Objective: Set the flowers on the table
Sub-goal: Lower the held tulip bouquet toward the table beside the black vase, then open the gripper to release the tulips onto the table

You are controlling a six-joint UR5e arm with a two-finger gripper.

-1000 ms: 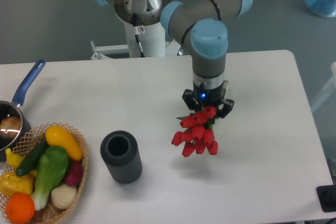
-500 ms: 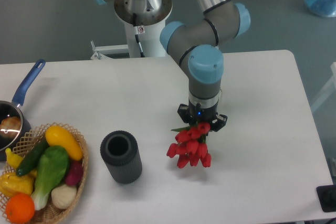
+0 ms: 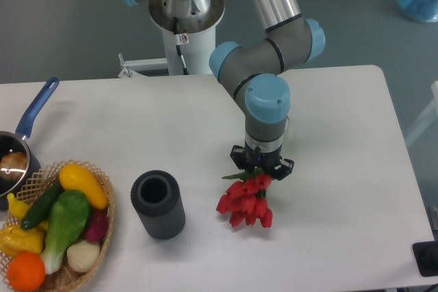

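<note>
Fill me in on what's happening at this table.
The robot arm's gripper holds a bunch of red tulips by the stems, blooms hanging low over the white table; whether they touch it is unclear. To their left stands a dark cylindrical vase; beyond it, a wicker basket of vegetables and a blue-handled pot.

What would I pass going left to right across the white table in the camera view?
Blue-handled saucepan → wicker basket of vegetables → dark grey ribbed cylinder → bunch of red tulips.
</note>
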